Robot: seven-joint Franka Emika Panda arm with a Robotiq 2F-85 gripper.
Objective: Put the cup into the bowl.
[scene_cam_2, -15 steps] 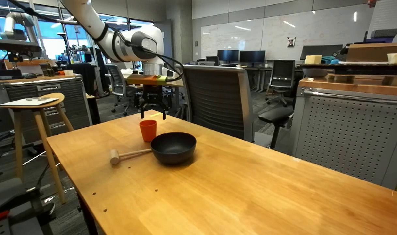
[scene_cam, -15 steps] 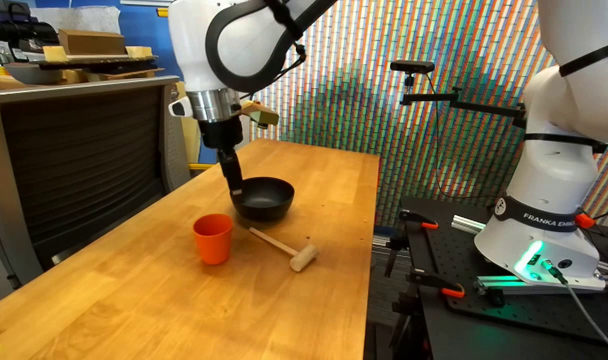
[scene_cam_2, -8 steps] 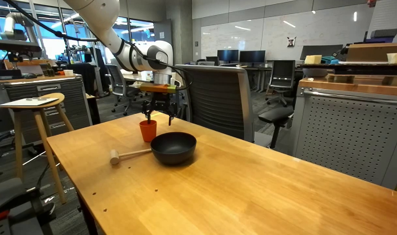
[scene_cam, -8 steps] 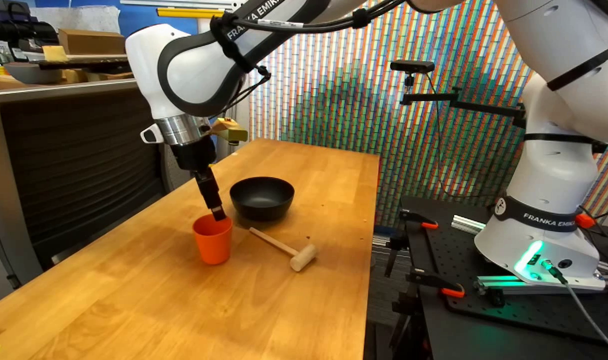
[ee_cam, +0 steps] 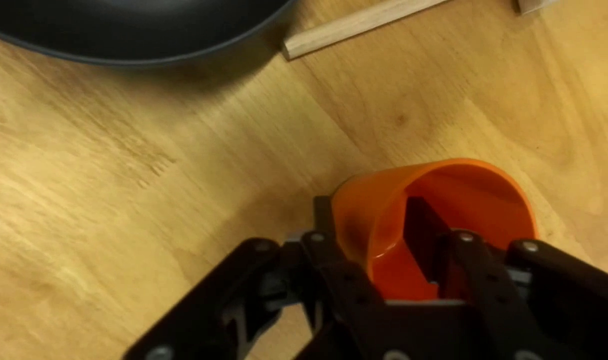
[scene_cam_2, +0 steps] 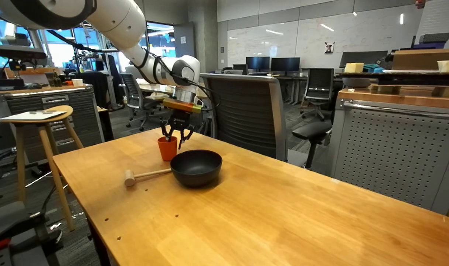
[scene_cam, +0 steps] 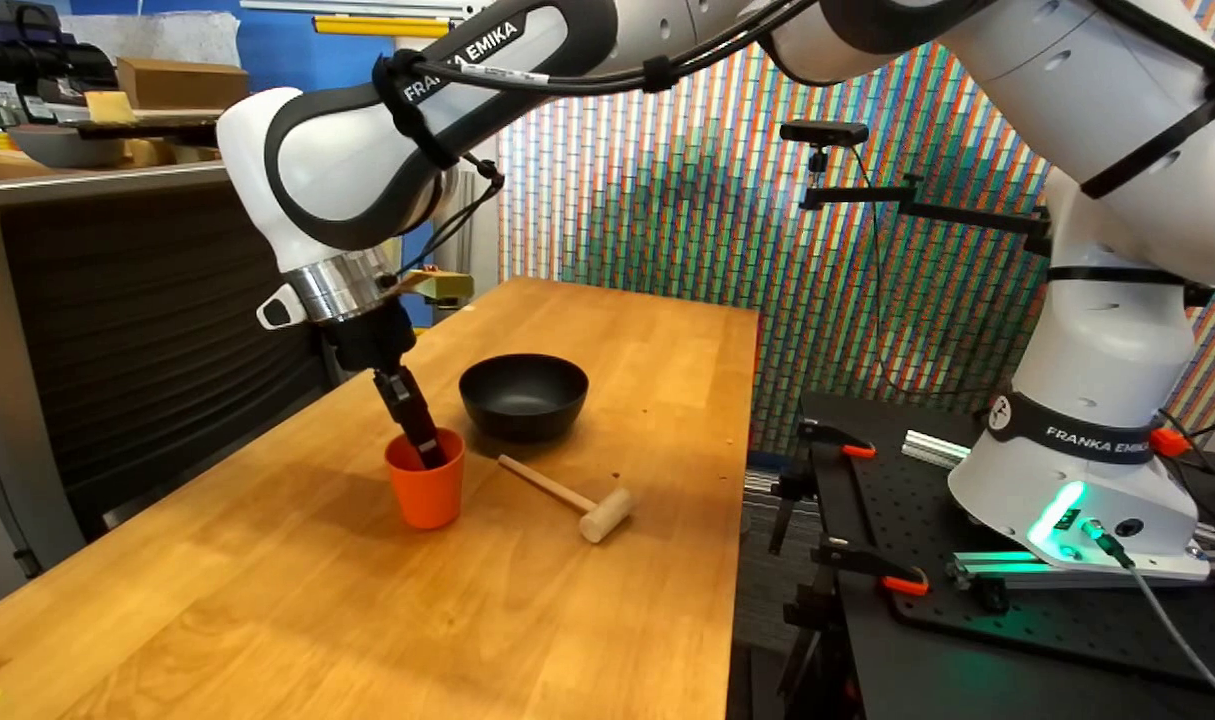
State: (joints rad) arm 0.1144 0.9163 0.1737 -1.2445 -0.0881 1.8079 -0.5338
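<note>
Wrist view: the black two-fingered gripper (ee_cam: pixel 370 215) stands spread across the left wall of the small orange-red plastic cup (scene_cam: pixel 427 498), one finger down inside, the other outside it. I see no squeeze; there looks to be slack on the inner side. The cup sits upright on the honey-coloured wooden table (scene_cam: pixel 607 620), right at the leaning gripper's fingertips. The shallow, round, matte black bowl (scene_cam: pixel 524 415) lies near, up and left of the cup as the wrist sees it. I'd guess pinching that wall comes next, then a lift bowlward.
</note>
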